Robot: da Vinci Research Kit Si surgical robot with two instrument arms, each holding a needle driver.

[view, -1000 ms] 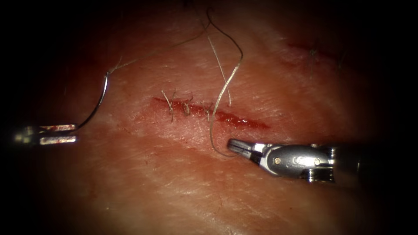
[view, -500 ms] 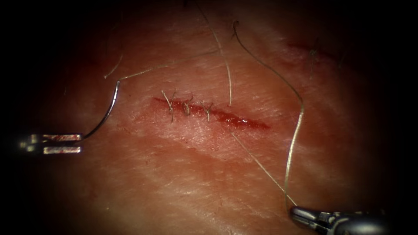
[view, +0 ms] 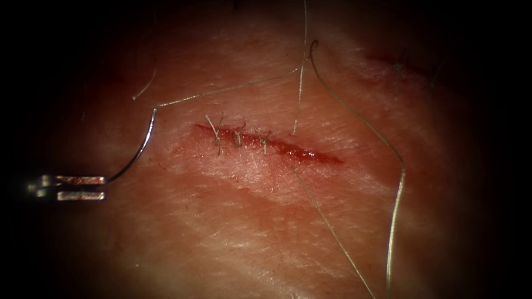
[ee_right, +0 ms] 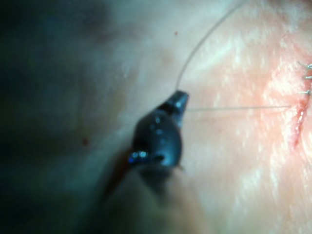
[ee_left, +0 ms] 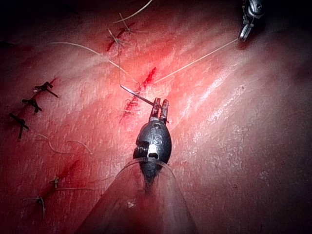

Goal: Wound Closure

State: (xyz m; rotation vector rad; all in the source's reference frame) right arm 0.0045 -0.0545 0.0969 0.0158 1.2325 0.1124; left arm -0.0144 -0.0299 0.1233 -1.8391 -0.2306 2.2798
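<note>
**Now the needle and a stretch of thread are held apart**

Your left tool grips the needle at one end of its curve, jaws clamped, clear of the tissue and left of the cut. That parks the point away from the wound. Your right tool has drawn back since a second ago, jaws closed on the thread, so the strand runs taut from the cut, probably to take up slack.

Taut thread — bars tissue.
</note>
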